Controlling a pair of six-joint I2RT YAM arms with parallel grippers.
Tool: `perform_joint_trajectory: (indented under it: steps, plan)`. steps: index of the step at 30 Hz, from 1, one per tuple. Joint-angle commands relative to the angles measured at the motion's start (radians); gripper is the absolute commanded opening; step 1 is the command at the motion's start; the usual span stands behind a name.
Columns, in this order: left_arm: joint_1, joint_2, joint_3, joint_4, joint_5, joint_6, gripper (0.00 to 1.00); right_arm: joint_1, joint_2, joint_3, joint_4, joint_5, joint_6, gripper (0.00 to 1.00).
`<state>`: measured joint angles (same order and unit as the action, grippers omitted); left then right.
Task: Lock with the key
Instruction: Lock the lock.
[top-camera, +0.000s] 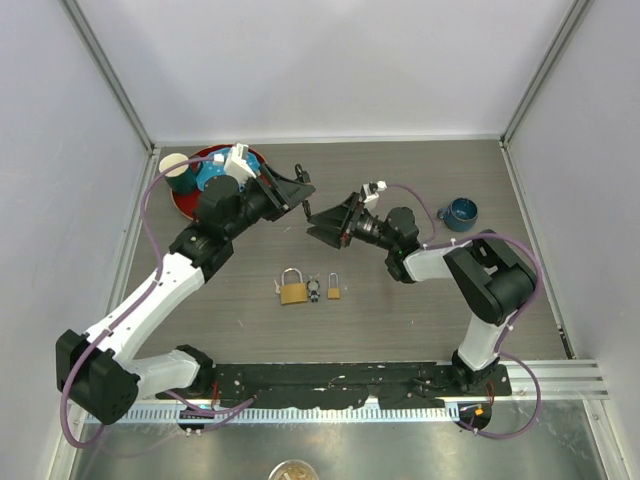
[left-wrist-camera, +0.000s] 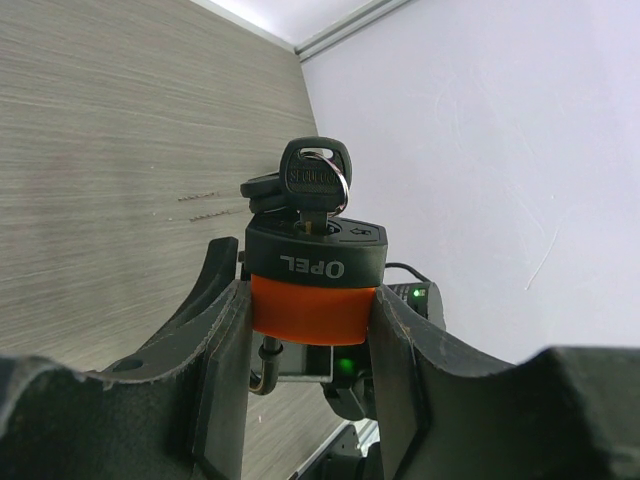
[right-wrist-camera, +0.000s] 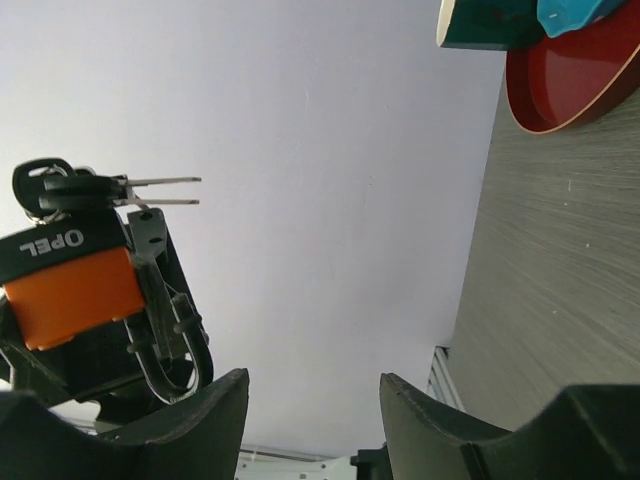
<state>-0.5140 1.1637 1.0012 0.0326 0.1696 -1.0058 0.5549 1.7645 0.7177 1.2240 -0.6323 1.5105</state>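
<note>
My left gripper (left-wrist-camera: 310, 300) is shut on an orange and black padlock (left-wrist-camera: 312, 285) marked OPEL and holds it above the table. A black-headed key (left-wrist-camera: 316, 176) stands in the lock's black end, with spare keys on its ring. The steel shackle (left-wrist-camera: 262, 372) sticks out at the other end. In the right wrist view the padlock (right-wrist-camera: 70, 290) and its keys (right-wrist-camera: 60, 186) are at the left, apart from my right gripper (right-wrist-camera: 312, 385). That gripper is open with nothing between its fingers. From above, the left gripper (top-camera: 298, 190) and right gripper (top-camera: 322, 222) face each other closely.
A brass padlock (top-camera: 292, 291), a small dark and silver item (top-camera: 314, 290) and a small brass padlock (top-camera: 333, 291) lie on the table in front of the arms. A red plate (top-camera: 185, 200) with teal items and a green cup (top-camera: 177, 170) sit back left. A blue mug (top-camera: 461, 212) stands right.
</note>
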Motion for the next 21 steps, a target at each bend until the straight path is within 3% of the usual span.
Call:
perform_joint_trajectory:
  steps: [1,21]
  plan:
    - [0.005,-0.03,0.011,0.087,0.025,0.012,0.0,0.004,0.0,0.058,0.445,-0.021,0.091,0.6]
    - [0.008,-0.036,0.019,0.096,0.01,0.022,0.0,-0.044,-0.123,-0.056,0.445,-0.017,0.02,0.6]
